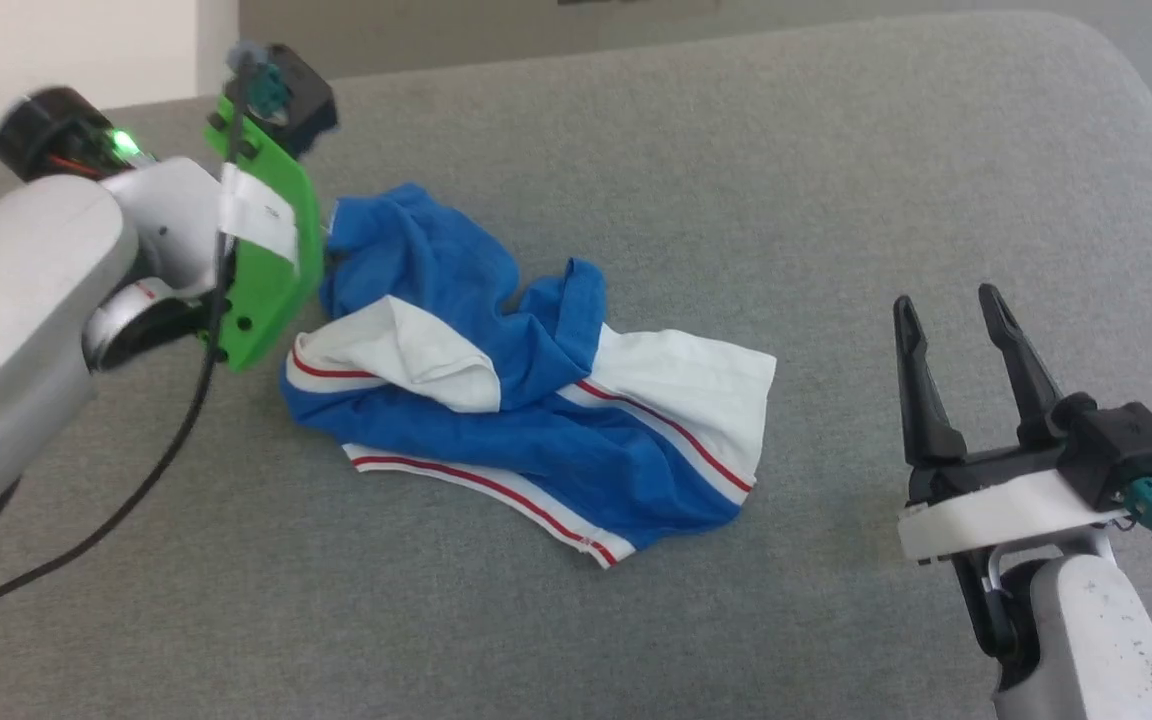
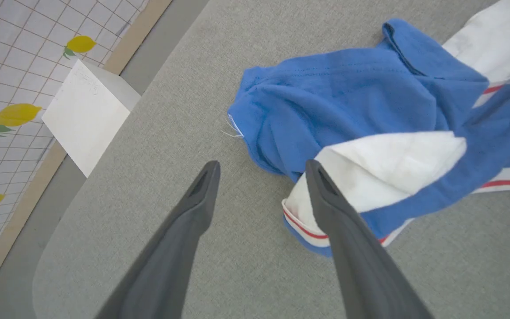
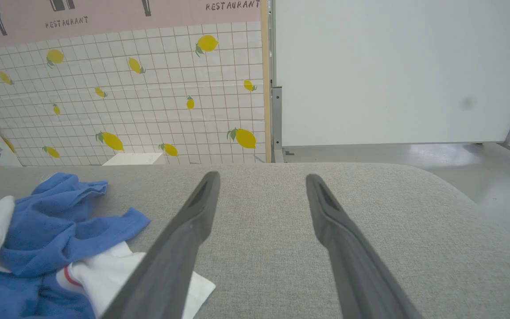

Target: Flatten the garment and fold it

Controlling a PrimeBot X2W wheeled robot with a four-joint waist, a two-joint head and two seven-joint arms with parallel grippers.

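Head view: green plate (image 1: 271, 312) seemingly hides garment (image 1: 526, 440) edge

Left wrist view's edge cuts off maybe half the garment (image 2: 348, 97).

One crumpled royal blue, white-sleeved jersey garment (image 1: 536, 450). Two dark-fingered grippers: left gripper (image 2: 261, 165) at nine o'clock, right gripper (image 1: 948, 300) at four o'clock.
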